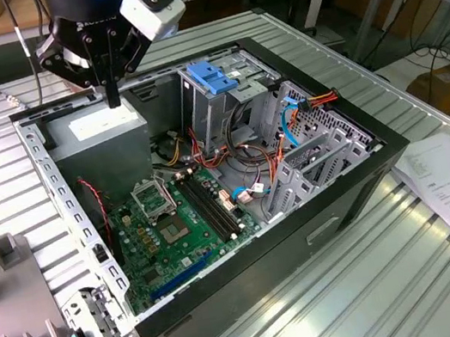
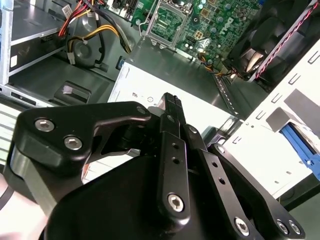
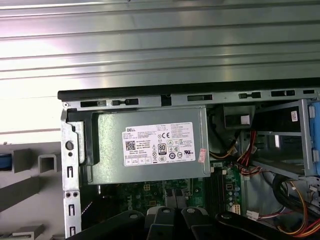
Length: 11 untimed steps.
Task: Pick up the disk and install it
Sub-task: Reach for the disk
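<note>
Pick-up looks to be the step in hand, and by my reading it is not yet begun: the black two-fingered gripper hangs over the large grey power-supply box with a white sticker in one corner of the open black computer case, which lies on the ribbed metal tabletop. Its fingers appear pressed together with nothing between them. The disk is hard to place. The likeliest sign of it is a short blue strip in the first wrist view, sitting at the pale grey slotted fixture just outside the case wall and cut off by the frame edge, so I cannot tell whether it is one of the disk's rails. The tall metal drive cage with a blue plastic handle stands inside the case, its bays masked by cables and sheet metal. A grasp, I judge, calls for the gripper clear of the case, fingers parted and squared to the disk's edges
</note>
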Motion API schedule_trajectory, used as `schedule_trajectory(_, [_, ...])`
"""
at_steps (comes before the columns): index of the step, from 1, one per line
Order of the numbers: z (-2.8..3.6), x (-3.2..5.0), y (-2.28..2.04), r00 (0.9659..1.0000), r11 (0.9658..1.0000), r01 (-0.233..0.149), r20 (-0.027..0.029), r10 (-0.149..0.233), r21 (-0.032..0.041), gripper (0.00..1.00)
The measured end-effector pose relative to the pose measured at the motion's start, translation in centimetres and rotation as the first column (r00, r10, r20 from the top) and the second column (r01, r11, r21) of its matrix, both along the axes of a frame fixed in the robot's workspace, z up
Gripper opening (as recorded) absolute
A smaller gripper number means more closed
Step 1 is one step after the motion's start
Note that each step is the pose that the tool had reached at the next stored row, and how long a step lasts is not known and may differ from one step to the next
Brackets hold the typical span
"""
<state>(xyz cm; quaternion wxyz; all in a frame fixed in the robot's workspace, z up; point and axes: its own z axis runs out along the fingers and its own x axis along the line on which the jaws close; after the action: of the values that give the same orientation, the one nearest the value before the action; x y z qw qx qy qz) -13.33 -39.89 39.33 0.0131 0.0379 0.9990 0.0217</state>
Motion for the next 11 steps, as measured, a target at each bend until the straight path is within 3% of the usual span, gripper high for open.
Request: schedule_trajectory(11, [0.0,-0.47,0.0,1.0,1.0,0.0,0.0,0.0,0.0,0.11])
